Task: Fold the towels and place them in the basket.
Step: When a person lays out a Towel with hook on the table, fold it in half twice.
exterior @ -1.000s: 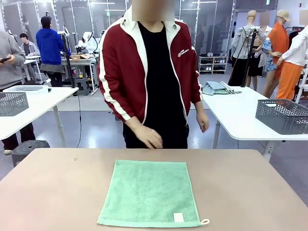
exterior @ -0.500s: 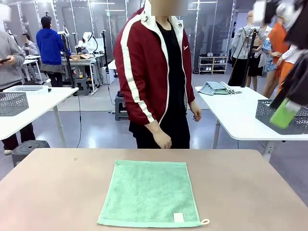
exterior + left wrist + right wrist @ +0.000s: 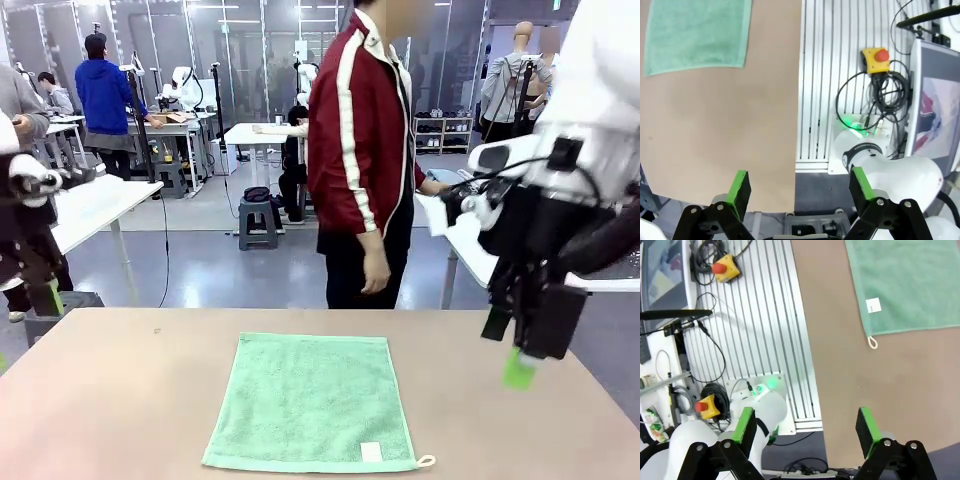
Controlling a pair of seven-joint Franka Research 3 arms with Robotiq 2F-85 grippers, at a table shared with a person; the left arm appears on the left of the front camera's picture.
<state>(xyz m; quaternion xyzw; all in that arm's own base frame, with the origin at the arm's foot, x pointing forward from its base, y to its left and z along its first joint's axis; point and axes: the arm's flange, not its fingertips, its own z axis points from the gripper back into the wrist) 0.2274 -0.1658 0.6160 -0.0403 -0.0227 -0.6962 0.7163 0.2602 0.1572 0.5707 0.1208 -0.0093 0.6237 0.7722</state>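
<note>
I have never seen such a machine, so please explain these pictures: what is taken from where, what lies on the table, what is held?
Two robot arms share a table with a person in a red jacket. The front picture comes from a fixed camera between the arms. The other two come from cameras on the wrists, looking past the left gripper and the right gripper. One mint green towel lies flat, unfolded, on the table. Both grippers are open and hold nothing.

You're facing a glossy grey floor (image 3: pixel 200 275), white tables (image 3: pixel 110 200) left and centre, a stool (image 3: pixel 258 225), and glass partitions (image 3: pixel 240 45) behind.
</note>
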